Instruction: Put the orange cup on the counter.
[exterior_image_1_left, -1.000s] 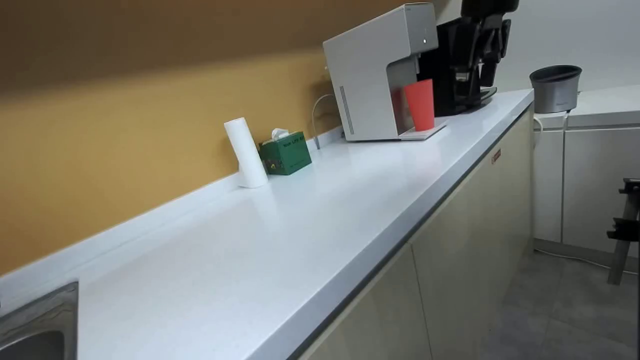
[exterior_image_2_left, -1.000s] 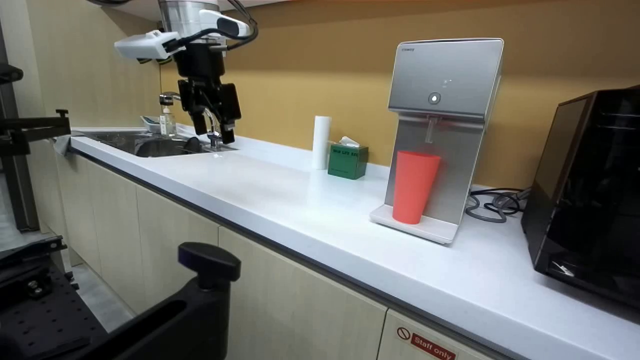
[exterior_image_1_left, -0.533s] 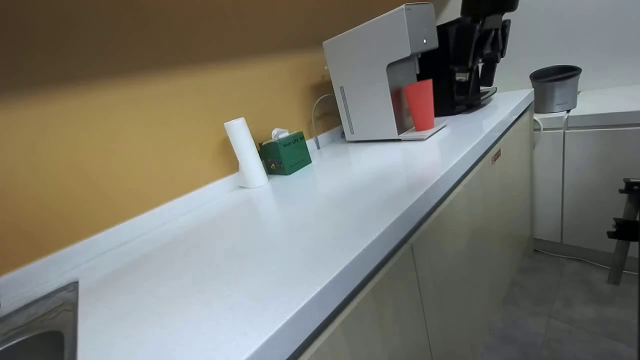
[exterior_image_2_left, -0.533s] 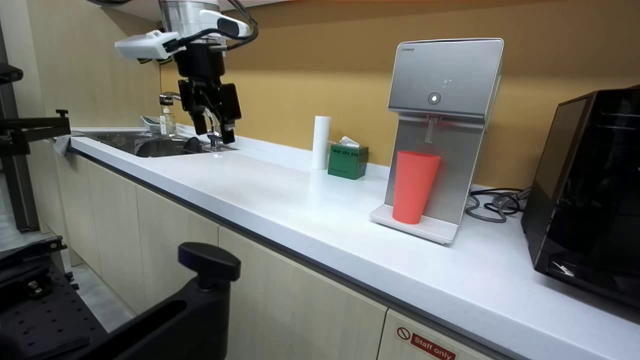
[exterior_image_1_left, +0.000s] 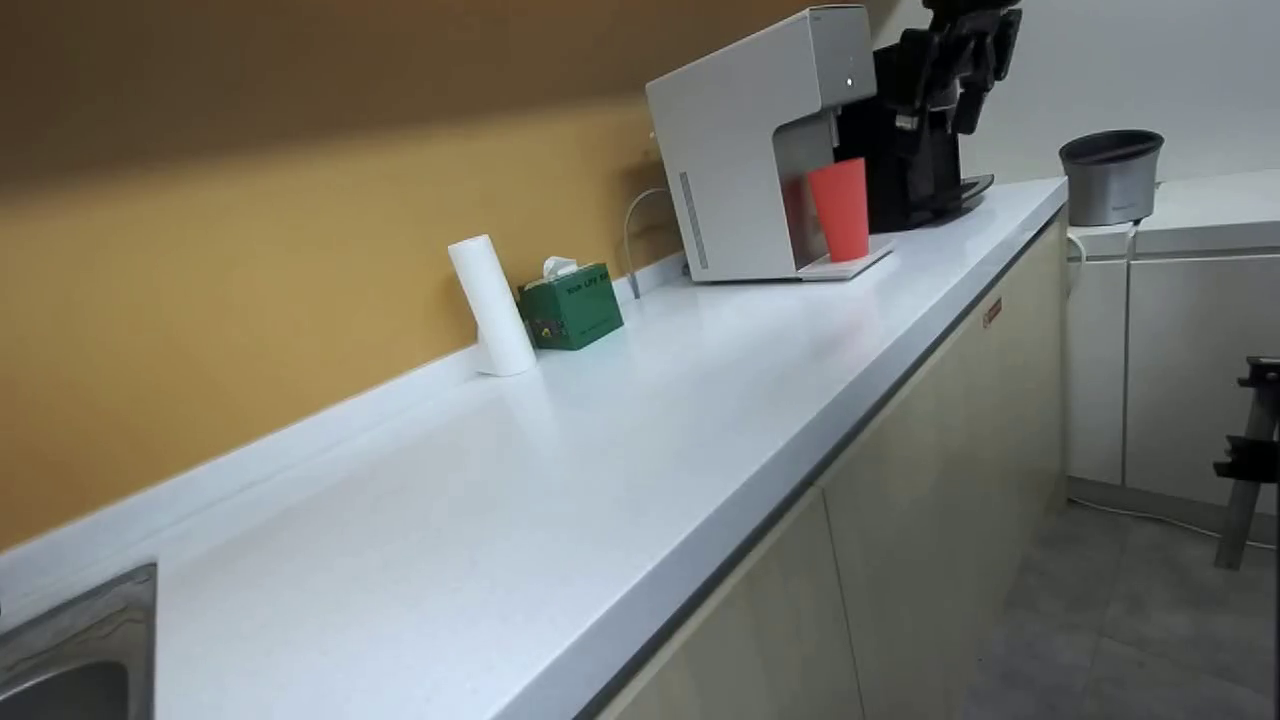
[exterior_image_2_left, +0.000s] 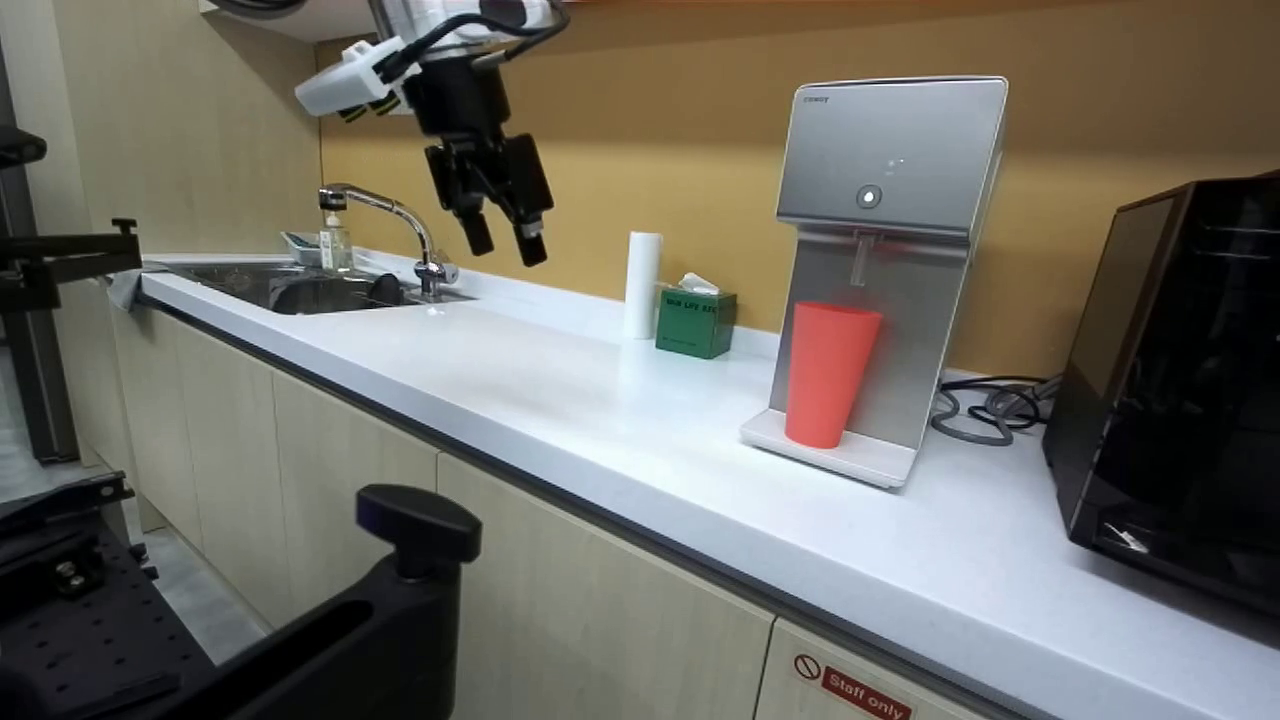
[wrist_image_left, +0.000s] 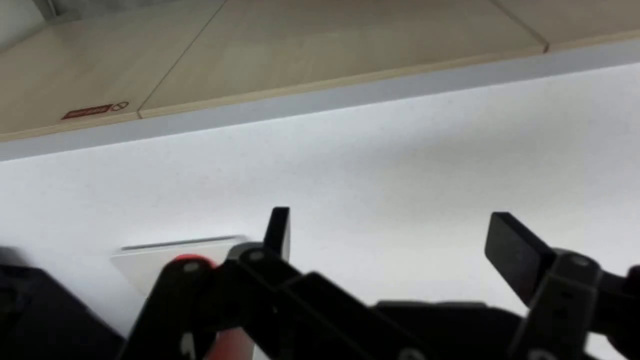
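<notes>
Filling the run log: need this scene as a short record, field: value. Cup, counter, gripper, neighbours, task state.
cup: red-orange, standing on the base of the dispenser; contents not visible
counter: white, over pale doors
gripper: open, nothing held, above the counter, apart from the cup
wall side: roll beside tissue box
sink: metal, set into the counter, with tap
black appliance: across the dispenser from the tissue box
task: not done; cup is on the base, not directly on the counter
</notes>
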